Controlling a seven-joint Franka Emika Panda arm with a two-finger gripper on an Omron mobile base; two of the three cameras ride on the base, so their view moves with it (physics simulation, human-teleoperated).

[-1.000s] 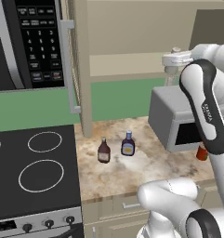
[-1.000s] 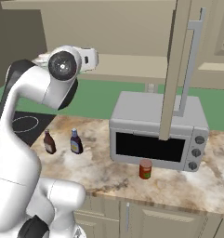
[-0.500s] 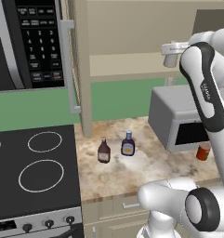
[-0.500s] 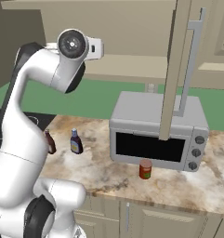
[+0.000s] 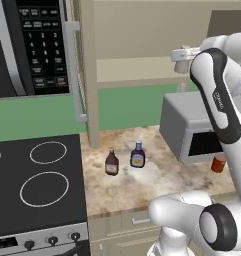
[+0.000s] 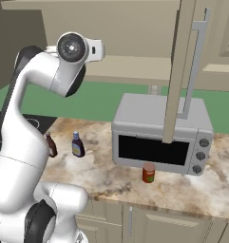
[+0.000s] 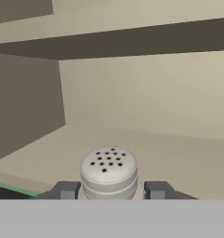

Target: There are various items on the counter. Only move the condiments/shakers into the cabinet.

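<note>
Lifted higher than a second ago, the grey-white shaker (image 7: 108,171) now sits level with the cabinet (image 5: 142,30) opening, above the front edge of its tan shelf (image 7: 146,153). Claw (image 7: 109,189) fingers (image 7: 66,189) clasp the shaker on both sides, its perforated top facing the hand camera. Below, on the bench (image 5: 157,175), the dark blue-capped bottle (image 5: 137,154) and slim brown-red bottle (image 5: 111,162) stand side by side near the stovetop (image 5: 37,190) edge. A red can (image 6: 148,172) stands before the microwave (image 6: 158,137).
</note>
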